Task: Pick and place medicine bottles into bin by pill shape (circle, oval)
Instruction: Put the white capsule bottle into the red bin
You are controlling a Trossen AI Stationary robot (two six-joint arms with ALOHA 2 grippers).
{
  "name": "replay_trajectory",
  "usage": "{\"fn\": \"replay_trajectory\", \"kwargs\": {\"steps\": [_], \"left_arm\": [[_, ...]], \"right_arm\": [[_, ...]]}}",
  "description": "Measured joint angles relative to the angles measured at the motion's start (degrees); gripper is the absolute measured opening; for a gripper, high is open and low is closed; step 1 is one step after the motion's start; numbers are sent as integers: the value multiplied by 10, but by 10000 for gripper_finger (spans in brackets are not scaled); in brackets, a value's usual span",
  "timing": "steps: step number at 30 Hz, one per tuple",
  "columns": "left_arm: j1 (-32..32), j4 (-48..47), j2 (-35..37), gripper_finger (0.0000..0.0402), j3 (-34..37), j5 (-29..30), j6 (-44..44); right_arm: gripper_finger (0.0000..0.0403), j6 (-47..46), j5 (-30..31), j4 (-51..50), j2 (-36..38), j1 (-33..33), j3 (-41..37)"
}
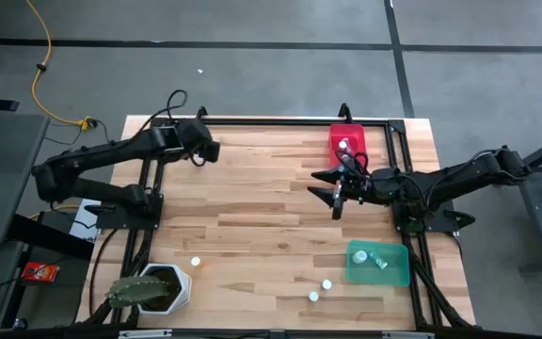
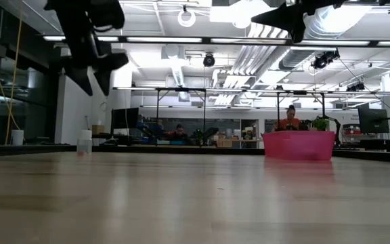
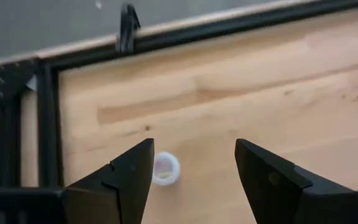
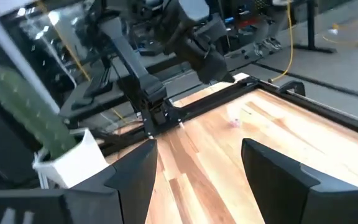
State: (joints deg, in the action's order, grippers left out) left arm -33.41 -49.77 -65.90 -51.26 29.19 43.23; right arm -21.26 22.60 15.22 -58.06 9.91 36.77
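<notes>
High view, left end effector (image 1: 207, 151) spread near table's far edge, right end effector (image 1: 332, 184) spread beside red bin (image 1: 358, 136)

One camera hangs above and looks straight down on the whole wooden table (image 1: 271, 217). A second sits at tabletop height, looking level across the boards toward the red bin (image 2: 298, 144) and the room behind. Each wrist camera looks out between its own fingers: the left close over the table's far edge, the right across it toward the cactus pot (image 4: 73, 163), which the overhead view shares.
</notes>
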Motion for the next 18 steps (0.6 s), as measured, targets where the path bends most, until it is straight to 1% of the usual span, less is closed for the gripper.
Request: {"fn": "replay_trajectory", "kwargs": {"steps": [3, 6, 8, 12, 15, 18], "left_arm": [[-8, 1, -33, 213, 0, -16, -22], [-12, 3, -62, 213, 0, -24, -32], [-18, 4, -80, 213, 0, -41, -38], [-37, 7, -112, 213, 1, -79, -55], [-50, 20, -122, 213, 23, -89, -38], [-66, 26, -120, 213, 59, -97, 10]], "right_arm": [[227, -49, 18, 0, 0, -7, 0], [227, -80, 35, 0, 0, -16, 0], [227, -98, 43, 0, 0, -22, 0], [227, -104, 44, 0, 0, -37, 0], [227, -102, 44, 0, 0, -48, 0], [227, -90, 32, -3, 0, -62, 0]]}}
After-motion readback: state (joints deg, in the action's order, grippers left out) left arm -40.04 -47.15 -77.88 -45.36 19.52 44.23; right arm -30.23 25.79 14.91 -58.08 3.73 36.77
